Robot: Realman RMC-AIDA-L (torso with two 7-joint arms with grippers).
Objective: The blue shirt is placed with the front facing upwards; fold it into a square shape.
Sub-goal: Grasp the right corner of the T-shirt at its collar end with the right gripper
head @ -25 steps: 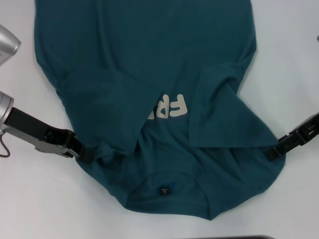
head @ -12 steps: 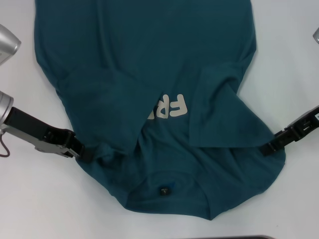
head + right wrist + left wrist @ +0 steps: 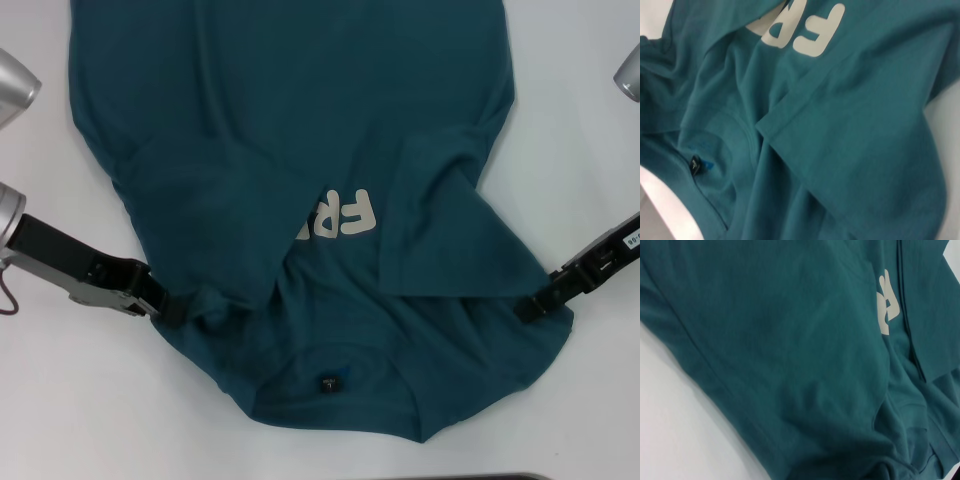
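The blue shirt [image 3: 290, 130] lies flat on the white table, collar towards me, with both sleeves folded in over the chest. Cream lettering [image 3: 345, 215] shows partly between the folds, and the black neck label [image 3: 326, 383] sits near the front. My left gripper [image 3: 172, 306] is shut on the bunched cloth at the shirt's left shoulder edge. My right gripper [image 3: 532, 306] touches the shirt's right shoulder edge. The left wrist view shows teal cloth [image 3: 790, 355] and lettering [image 3: 886, 305]. The right wrist view shows the folded sleeve [image 3: 865, 135], lettering [image 3: 805, 32] and label [image 3: 696, 165].
The white table [image 3: 80, 420] surrounds the shirt on the left, right and front. Silver arm segments show at the left edge [image 3: 15, 85] and the right edge [image 3: 630, 70]. A dark strip [image 3: 480, 477] lies along the bottom edge.
My right gripper has slid a little inward, to the left, onto the shirt's right shoulder edge. The left gripper and the shirt have not moved.
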